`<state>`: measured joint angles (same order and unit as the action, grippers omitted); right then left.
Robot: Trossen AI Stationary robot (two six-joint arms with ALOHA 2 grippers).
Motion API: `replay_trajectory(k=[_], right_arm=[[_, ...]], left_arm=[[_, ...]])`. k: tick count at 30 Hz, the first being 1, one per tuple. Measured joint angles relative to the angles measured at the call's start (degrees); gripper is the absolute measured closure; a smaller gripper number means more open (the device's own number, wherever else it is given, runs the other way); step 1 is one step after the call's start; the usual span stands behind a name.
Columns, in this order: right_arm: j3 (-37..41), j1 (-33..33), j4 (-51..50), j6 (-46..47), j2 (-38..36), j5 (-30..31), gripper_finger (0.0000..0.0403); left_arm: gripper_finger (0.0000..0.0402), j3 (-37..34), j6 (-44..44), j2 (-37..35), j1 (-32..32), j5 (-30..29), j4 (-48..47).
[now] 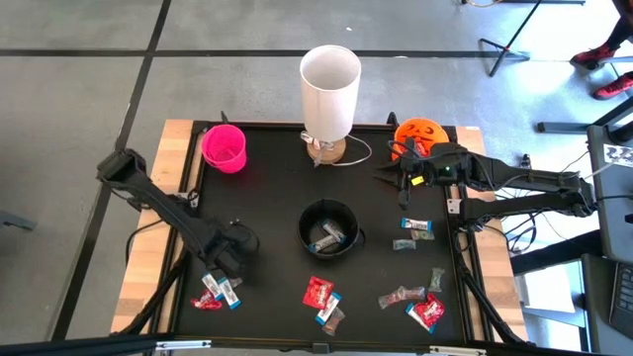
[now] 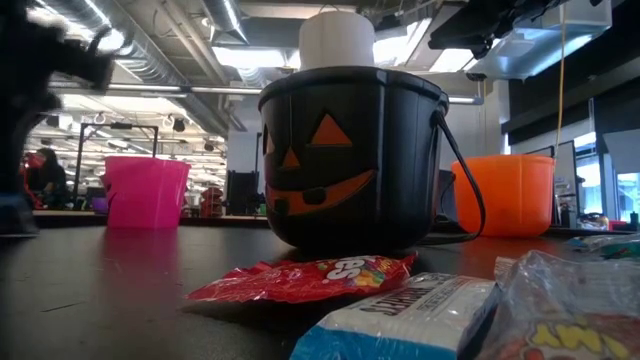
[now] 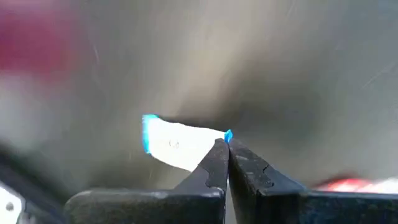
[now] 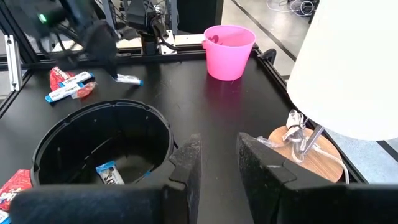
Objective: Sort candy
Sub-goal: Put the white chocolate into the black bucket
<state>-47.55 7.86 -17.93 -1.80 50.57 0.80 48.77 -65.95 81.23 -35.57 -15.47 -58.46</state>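
My left gripper (image 1: 224, 280) is over the table's near left corner, shut on a blue-and-white mini bar (image 3: 177, 143) that also shows in the right wrist view (image 4: 129, 79). Just below it a red packet (image 4: 62, 78) and another bar (image 4: 65, 92) lie on the black mat. More candy lies near the front edge: red packets (image 1: 318, 292) (image 1: 428, 311) and a brownish wrapper (image 1: 401, 296). A black pumpkin bucket (image 1: 331, 229) in the middle holds a few bars (image 4: 107, 172). My right gripper (image 4: 216, 163) hangs open at the far right, by the orange pumpkin bucket (image 1: 417, 133). My left gripper pinches one blue-edged end of the mini bar (image 3: 219, 138) between its two fingertips (image 3: 214, 163). It comes steeply from above. The rest of the bar sticks out sideways from the fingers, and the bar hangs clear of the mat (image 4: 129, 79).
A pink cup (image 1: 225, 147) stands at the far left of the mat. A white lamp on a wooden foot (image 1: 329, 84) stands at the far middle. More wrapped sweets (image 1: 416, 226) (image 1: 436, 280) lie on the right side. A raised frame edges the mat.
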Motion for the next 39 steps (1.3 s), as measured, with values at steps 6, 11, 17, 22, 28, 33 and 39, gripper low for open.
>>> replay_trajectory(k=[6,11,17,22,28,33,39], right_arm=[[0.00,0.02,0.56,0.00,0.00,0.01,0.0304],[0.00,0.02,0.57,0.00,0.00,0.00,0.0304],[0.00,0.02,0.52,0.00,0.00,0.01,0.0304],[0.00,0.02,0.50,0.00,0.00,0.02,0.0304],[0.00,0.02,0.50,-0.02,0.00,0.02,0.0304],[0.00,0.02,0.21,-0.02,0.00,0.02,0.0304],[0.00,0.02,0.04,0.00,0.00,0.02,0.0304]], left_arm=[[0.0401,5.61,2.35,-5.64,0.04,-13.03,1.09],[0.0401,9.98,10.07,-7.75,0.18,-20.81,6.13],[0.0401,11.51,13.79,-7.48,2.36,-17.04,7.87],[0.0398,9.10,16.63,-4.24,4.70,-10.55,16.19],[0.0336,7.85,20.02,4.40,6.49,-3.39,25.42],[0.0263,7.85,20.04,11.41,7.19,-0.51,26.17],[0.0212,7.85,20.04,15.67,7.17,1.11,26.63]])
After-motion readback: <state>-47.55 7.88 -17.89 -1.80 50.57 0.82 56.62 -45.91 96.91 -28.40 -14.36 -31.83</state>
